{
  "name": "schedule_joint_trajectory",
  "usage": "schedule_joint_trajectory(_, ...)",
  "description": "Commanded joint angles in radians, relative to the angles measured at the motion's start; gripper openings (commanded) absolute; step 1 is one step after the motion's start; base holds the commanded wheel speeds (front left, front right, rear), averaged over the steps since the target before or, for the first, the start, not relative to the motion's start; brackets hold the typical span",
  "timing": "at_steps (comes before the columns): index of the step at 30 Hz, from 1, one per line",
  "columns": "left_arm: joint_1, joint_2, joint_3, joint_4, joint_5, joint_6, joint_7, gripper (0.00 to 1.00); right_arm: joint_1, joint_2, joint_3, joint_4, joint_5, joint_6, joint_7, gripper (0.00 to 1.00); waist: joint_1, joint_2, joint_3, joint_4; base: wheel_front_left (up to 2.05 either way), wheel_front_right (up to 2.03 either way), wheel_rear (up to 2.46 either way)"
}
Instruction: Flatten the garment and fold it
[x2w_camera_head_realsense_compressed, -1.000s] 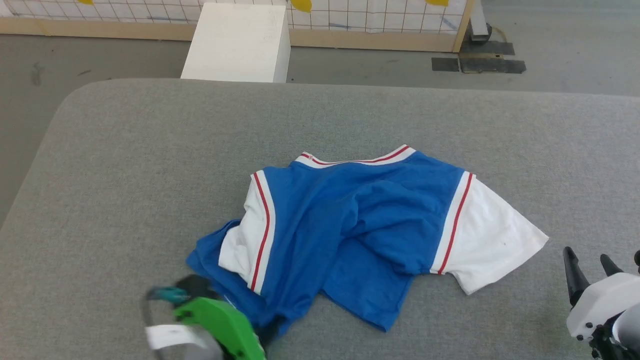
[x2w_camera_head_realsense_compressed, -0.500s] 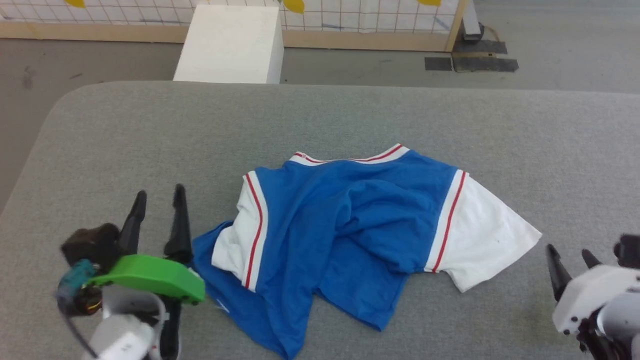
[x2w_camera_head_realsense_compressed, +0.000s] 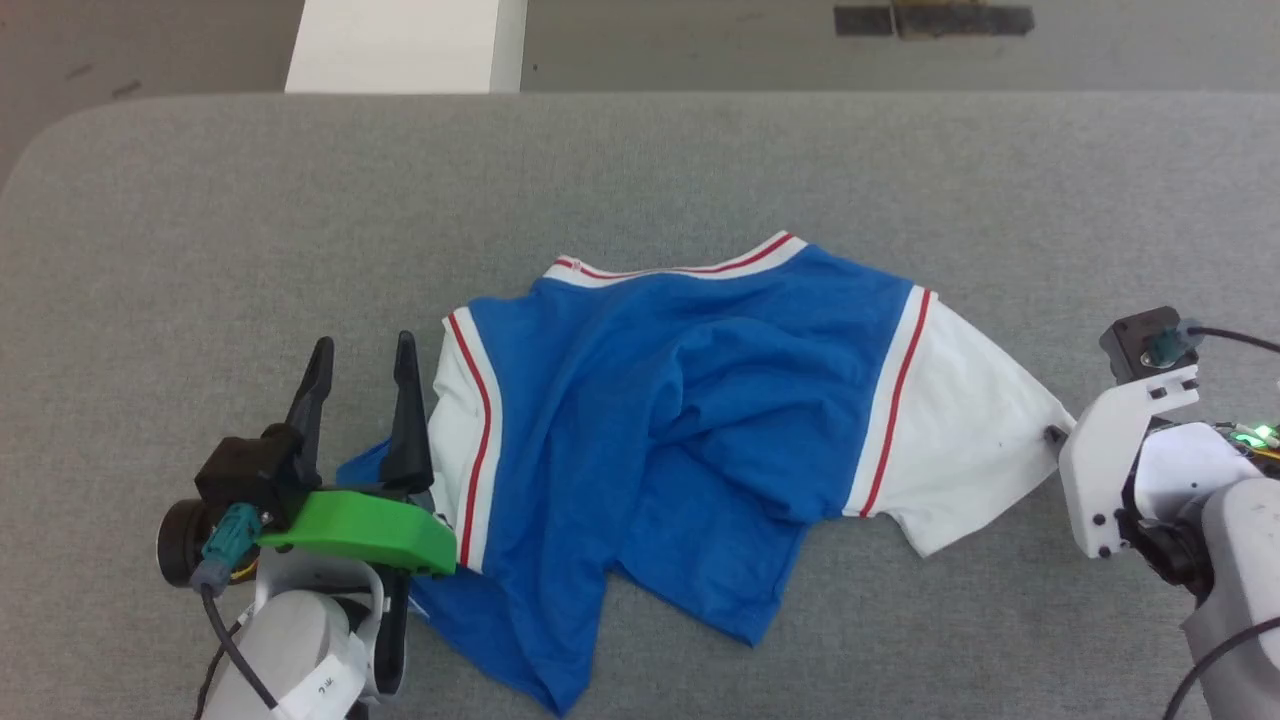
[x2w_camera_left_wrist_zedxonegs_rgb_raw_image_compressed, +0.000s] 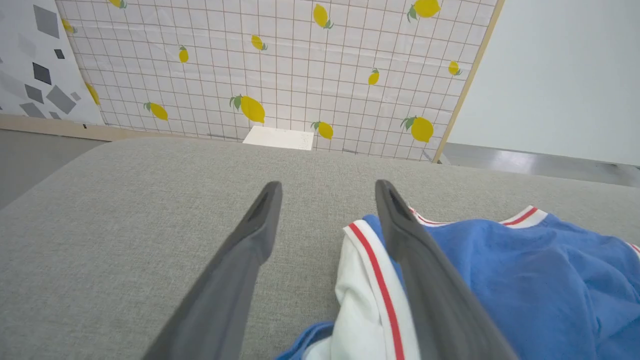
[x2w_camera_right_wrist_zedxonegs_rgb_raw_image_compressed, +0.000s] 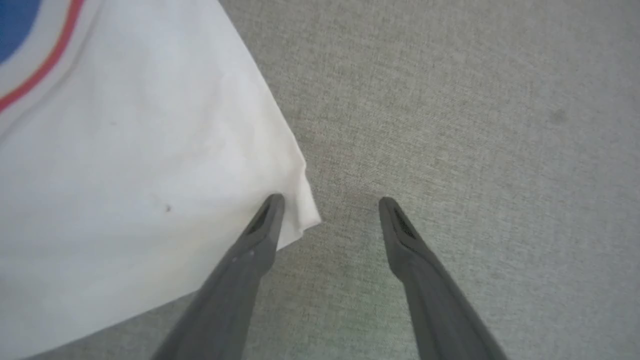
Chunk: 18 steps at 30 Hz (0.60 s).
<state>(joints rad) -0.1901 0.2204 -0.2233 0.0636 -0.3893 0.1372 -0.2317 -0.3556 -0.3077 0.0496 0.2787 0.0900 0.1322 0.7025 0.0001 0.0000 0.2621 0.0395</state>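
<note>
Gaping left tool (x2w_camera_head_realsense_compressed: 363, 343), right tool (x2w_camera_right_wrist_zedxonegs_rgb_raw_image_compressed: 330, 199) — garment (x2w_camera_head_realsense_compressed: 680, 400) unheld

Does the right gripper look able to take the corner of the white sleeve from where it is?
Probably yes: the right gripper is open, one finger over the corner of the white sleeve, the other over bare table; nothing lies between.

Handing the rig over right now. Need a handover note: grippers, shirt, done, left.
Left gripper: open, empty, beside the bunched left sleeve of the shirt.
Right gripper: open, empty, one finger over the corner of the right sleeve, not closed on it.
Shirt: crumpled on the table, collar on the far side.
Done: nothing flattened or folded.
Left: spread sleeves and hem flat, then fold.
</note>
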Motion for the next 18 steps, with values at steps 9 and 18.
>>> schedule_joint_trajectory(9,-0.018,-0.008,-0.004,0.031,0.011,0.007,-0.014,1.0,0.0,-0.035,0.178,0.076,0.134,-0.002,0.05,0.02,-0.0001,0.0,0.025,0.02,0.0,0.0,0.0)
schedule_joint_trajectory(18,-0.056,0.02,-0.013,0.05,-0.015,0.018,0.163,1.0,-0.008,-0.06,0.088,-0.012,0.212,-0.002,-0.074,0.0,-0.0001,0.0,-0.005,0.01,0.0,0.0,0.0)
